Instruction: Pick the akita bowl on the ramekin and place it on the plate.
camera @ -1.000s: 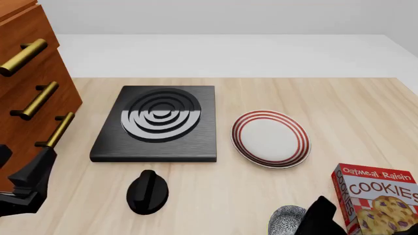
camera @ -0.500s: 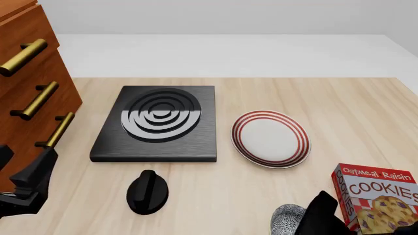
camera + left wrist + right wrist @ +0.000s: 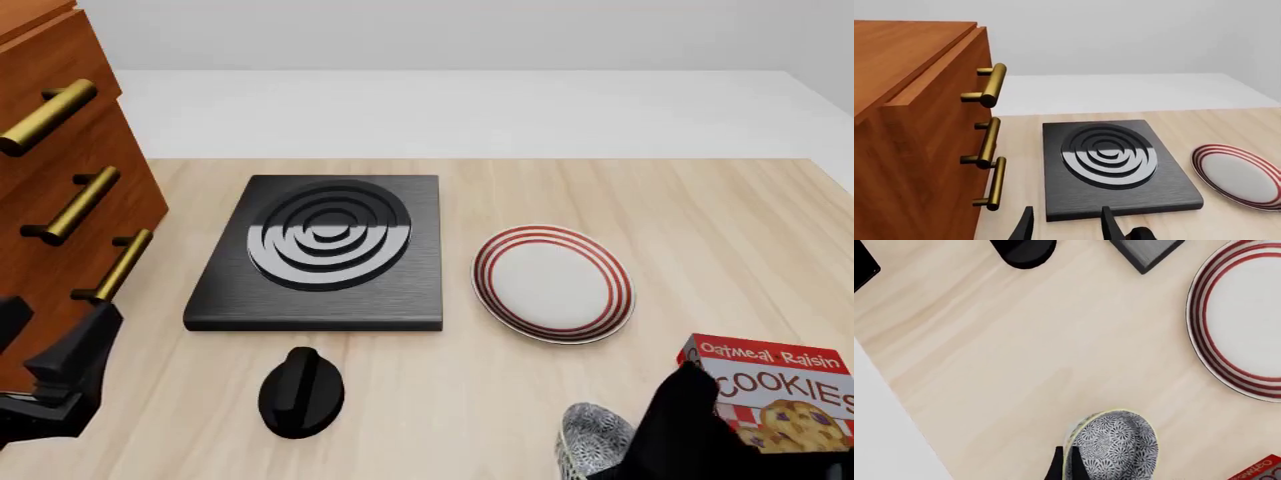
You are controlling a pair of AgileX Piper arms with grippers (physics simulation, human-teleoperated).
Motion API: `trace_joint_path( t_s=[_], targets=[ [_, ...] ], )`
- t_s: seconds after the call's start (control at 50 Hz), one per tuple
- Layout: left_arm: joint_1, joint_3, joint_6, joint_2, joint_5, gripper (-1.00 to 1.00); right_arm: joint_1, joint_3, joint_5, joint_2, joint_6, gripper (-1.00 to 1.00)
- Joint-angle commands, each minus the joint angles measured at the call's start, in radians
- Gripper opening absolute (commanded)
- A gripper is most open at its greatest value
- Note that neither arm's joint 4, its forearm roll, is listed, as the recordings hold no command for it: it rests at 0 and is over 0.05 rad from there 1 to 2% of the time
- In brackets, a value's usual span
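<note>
Your right gripper (image 3: pixel 1066 467) pinches the rim of the speckled black-and-white akita bowl (image 3: pixel 1115 445); your left gripper (image 3: pixel 1064 227) stands apart.

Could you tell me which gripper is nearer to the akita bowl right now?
The right gripper is nearer: its fingers pinch the akita bowl rim. The left gripper sits far across the table by the wooden drawers.

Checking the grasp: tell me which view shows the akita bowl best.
The right wrist view: the akita bowl shows its patterned inside, with the right gripper at its rim. The front view catches only part of it beside the arm. The left wrist view misses it.
</note>
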Motion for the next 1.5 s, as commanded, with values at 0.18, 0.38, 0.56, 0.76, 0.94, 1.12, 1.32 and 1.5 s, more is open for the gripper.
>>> trace_joint_path(
  t_s=[0.18, 0.38, 0.56, 0.76, 0.94, 1.12, 1.32, 1.5],
  targets=[
    [-0.006, 0.000, 0.000, 0.010, -0.004, 1.00, -0.080, -0.029, 0.089, -0.086, -0.056, -1.00],
    [-0.007, 0.000, -0.002, 0.016, -0.007, 1.00, -0.136, -0.082, 0.160, -0.136, -0.109, -1.00],
    [-0.009, -0.001, -0.004, 0.016, -0.006, 1.00, -0.183, -0.135, 0.212, -0.164, -0.172, -1.00],
    [-0.007, 0.000, -0.008, 0.008, -0.003, 1.00, -0.214, -0.180, 0.241, -0.170, -0.219, -1.00],
    [-0.009, 0.000, -0.013, -0.002, 0.002, 1.00, -0.293, -0.214, 0.287, -0.198, -0.293, -1.00],
    [0.004, 0.000, -0.054, -0.014, 0.007, 1.00, -0.346, -0.249, 0.284, -0.173, -0.344, -1.00],
    [0.007, 0.000, -0.054, -0.022, 0.014, 1.00, -0.435, -0.471, 0.451, -0.117, -0.439, -1.00],
    [0.004, 0.000, -0.053, -0.037, 0.028, 1.00, -0.474, -0.564, 0.361, -0.003, -0.453, -1.00]
  ],
)
